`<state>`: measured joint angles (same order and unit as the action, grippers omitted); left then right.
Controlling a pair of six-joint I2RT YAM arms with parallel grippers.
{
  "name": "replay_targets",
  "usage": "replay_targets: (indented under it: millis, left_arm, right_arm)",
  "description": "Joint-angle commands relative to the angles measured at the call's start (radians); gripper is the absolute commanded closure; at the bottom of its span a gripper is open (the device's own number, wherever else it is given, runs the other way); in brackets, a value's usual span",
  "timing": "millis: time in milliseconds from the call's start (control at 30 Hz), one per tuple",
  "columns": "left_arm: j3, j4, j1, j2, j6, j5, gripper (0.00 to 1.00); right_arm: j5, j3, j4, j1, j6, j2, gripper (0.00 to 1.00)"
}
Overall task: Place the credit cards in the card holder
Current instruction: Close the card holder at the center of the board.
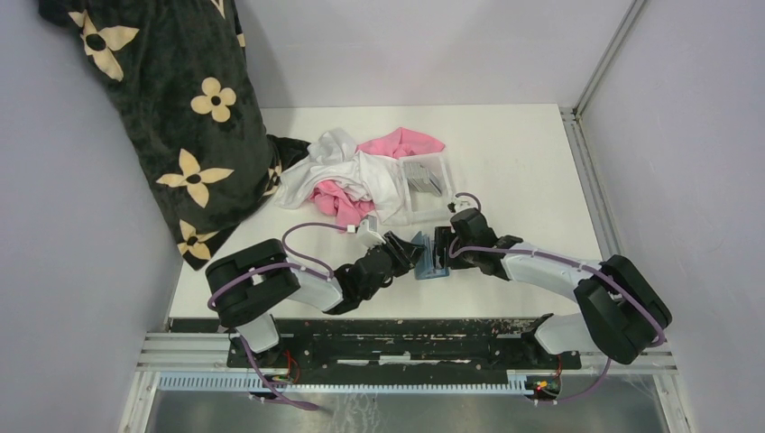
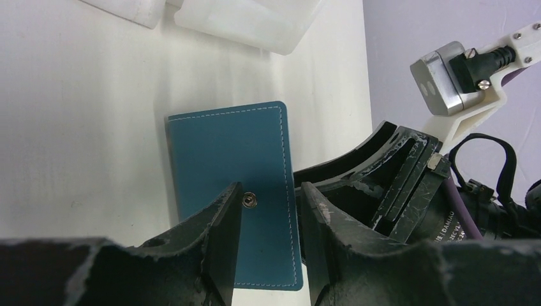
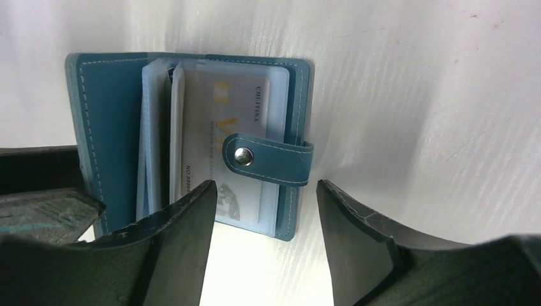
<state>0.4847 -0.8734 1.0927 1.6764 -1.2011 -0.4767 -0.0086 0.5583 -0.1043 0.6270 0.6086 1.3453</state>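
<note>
My left gripper (image 2: 271, 191) is part shut at the teal outer cover of the card holder (image 2: 223, 159), low in the middle of the left wrist view. I cannot tell whether either finger touches the cover. My right gripper (image 3: 265, 191) is spread wide and grips nothing. It sits just below the opened holder in the right wrist view, where the snap strap (image 3: 268, 159) crosses a pale card (image 3: 255, 95) already in a clear sleeve (image 3: 153, 140).

From above, the holder lies on the white surface (image 1: 523, 162) between both grippers, at lower centre. The remaining credit cards (image 1: 420, 177), grey ones, sit in the clear tray (image 1: 419, 209) further up, beside the clothes (image 1: 347, 171).

I judge the holder light and floppy, with slick, limp sleeves, so I would pin the cover's free edge, clear of the strap. The cards look thin, stiff and slippery, so an exposed edge is the place to pinch.
</note>
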Motion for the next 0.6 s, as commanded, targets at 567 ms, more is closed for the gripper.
replay_targets:
  millis: [567]
  left_arm:
    - [-0.023, -0.088, 0.005, 0.021, 0.047, -0.022, 0.54]
  right_arm:
    - [0.281, 0.163, -0.098, 0.104, -0.070, 0.082, 0.35]
